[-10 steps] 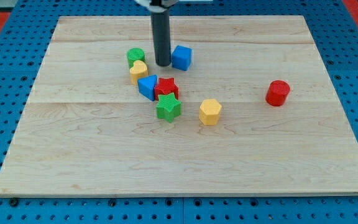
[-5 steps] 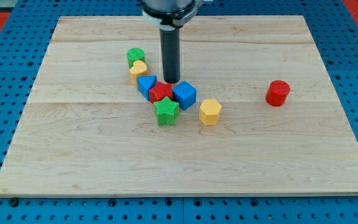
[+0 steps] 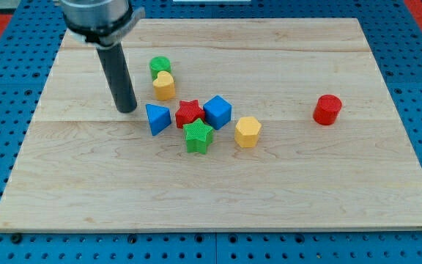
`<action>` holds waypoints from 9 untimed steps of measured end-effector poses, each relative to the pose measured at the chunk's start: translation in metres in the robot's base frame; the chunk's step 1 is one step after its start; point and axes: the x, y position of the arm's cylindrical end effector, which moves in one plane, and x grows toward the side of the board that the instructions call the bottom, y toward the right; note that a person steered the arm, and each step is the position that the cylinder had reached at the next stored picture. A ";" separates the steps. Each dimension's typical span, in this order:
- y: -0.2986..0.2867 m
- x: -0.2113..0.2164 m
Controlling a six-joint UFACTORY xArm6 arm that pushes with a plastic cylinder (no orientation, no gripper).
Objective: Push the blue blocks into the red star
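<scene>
The red star lies near the board's middle. A blue cube touches its right side. A blue triangular block lies to the star's left, a small gap apart from it. My tip rests on the board just left of the blue triangular block, slightly above it in the view, not touching it.
A green star sits just below the red star. A yellow hexagon lies right of it. A green cylinder and a yellow block sit above the blue triangular block. A red cylinder stands far right on the wooden board.
The blue cube was pushed down against the red star's right side. My tip then swung left through the cluster. The blue triangular block shifted left and down, away from the star.
</scene>
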 end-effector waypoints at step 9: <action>-0.031 -0.055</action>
